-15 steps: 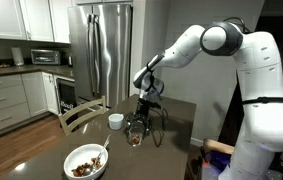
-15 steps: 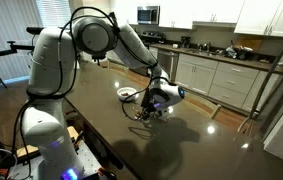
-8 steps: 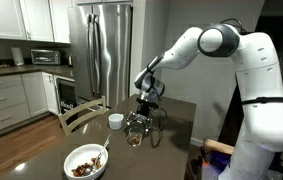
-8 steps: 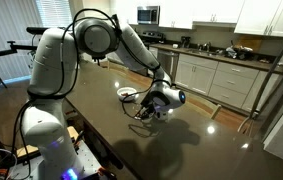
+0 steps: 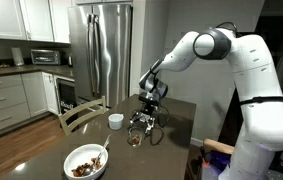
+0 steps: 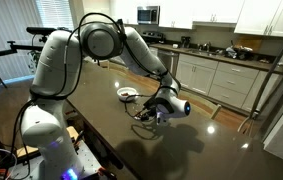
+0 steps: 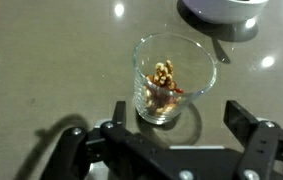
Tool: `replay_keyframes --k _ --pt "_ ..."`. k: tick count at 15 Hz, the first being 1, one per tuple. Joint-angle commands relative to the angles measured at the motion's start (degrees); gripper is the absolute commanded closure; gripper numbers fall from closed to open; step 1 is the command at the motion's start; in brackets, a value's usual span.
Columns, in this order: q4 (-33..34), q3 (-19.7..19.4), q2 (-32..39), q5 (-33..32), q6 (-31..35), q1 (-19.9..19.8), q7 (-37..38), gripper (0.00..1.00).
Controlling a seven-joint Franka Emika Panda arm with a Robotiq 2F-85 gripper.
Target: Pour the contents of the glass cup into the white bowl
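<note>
In an exterior view the end effector (image 5: 141,124) hangs tilted down over the middle of the tabletop (image 5: 171,150). The glass cup (image 5: 135,138) stands upright just below and ahead of the fingertips. The white bowl (image 5: 85,162) sits well apart from it, near the tabletop's near edge, and a small white cup (image 5: 115,121) stands beside the glass.

In the other exterior view the end effector (image 6: 152,113) partly hides the glass. The white bowl (image 6: 122,93) lies beyond it, toward the far edge.

In the wrist view the end effector (image 7: 177,110) is spread wide and holds nothing. The glass cup (image 7: 173,78), with brown and red bits in its bottom, stands straight ahead and is centred on the gap. Its base is below the fingertips, and its walls are clear of both. I judge that a short straight advance would bring the fingers to either side of its upright axis.
</note>
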Motion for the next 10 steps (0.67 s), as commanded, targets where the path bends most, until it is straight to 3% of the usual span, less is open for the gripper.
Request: replay_keyframes --k 1,10 --pt "1.8 -0.2 2.5 4.6 -5.6 -2.1 1.2 0.0" --pt "1.0 -0.9 3.6 6.5 -6.2 -1.7 1.1 0.0"
